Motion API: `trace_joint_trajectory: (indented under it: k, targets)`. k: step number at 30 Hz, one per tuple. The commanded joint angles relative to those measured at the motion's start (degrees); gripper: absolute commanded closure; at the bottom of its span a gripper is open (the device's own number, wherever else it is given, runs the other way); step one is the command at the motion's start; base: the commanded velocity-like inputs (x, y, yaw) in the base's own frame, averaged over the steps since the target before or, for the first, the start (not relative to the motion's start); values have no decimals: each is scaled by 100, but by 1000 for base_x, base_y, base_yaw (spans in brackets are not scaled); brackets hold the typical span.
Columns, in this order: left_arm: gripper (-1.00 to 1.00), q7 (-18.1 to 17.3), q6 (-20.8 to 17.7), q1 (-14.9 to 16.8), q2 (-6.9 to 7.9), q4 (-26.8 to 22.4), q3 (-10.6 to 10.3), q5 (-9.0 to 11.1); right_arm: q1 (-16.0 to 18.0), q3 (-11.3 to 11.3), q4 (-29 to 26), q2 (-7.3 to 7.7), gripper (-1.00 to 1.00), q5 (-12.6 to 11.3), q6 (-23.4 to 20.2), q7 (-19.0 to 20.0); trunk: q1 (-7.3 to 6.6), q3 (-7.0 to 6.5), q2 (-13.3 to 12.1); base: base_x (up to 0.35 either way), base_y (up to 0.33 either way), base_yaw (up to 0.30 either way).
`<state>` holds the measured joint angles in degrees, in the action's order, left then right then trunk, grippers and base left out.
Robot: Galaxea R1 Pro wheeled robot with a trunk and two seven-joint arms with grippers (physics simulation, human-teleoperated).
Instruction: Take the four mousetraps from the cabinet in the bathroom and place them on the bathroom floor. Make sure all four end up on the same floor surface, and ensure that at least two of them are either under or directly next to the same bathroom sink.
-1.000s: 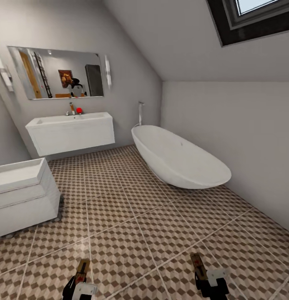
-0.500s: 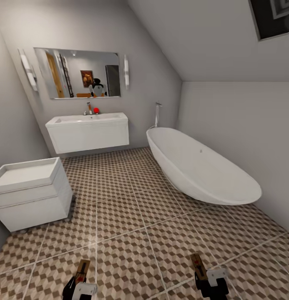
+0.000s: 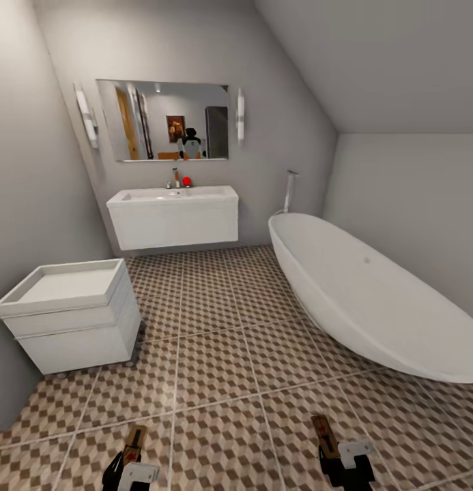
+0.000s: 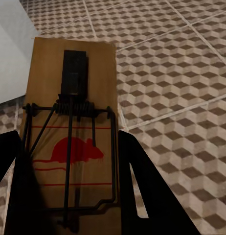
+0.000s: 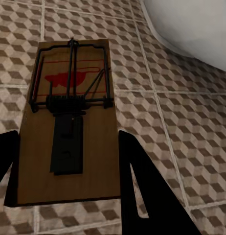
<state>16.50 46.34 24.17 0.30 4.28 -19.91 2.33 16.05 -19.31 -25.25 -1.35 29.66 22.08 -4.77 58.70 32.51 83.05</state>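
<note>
My left gripper showed at the lower edge of the head view as a small white block with a dark round screw or hole on its face, flanked by curved black finger housings. My right gripper looked much the same: a white angular bracket with one dark dot, set on a boxy black body. From the left wrist camera my fingers were flat, matte black wedges, each tapering to a point, with a narrow pale slot cut through one. The right wrist camera showed the same black tapered fingers with the same slim slot.
</note>
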Motion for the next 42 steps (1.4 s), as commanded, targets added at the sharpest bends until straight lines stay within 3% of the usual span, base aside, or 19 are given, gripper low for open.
trace_joint_trajectory:
  k: [1,11,26,42]
  targets:
    - [100,20,25,9,-4,20,-48,22,4,-37,2,-5,100,40,24,6,3,5,3,340,0,255]
    - [100,20,25,9,-4,20,-48,22,4,-37,2,-5,100,40,24,9,3,5,3,340,0,74]
    - [100,19,25,9,-4,20,-48,22,4,-37,2,-5,100,40,24,9,3,5,3,340,0,229]
    - [100,18,25,9,-4,20,-48,22,4,-37,2,-5,100,40,24,11,3,5,3,340,0,20]
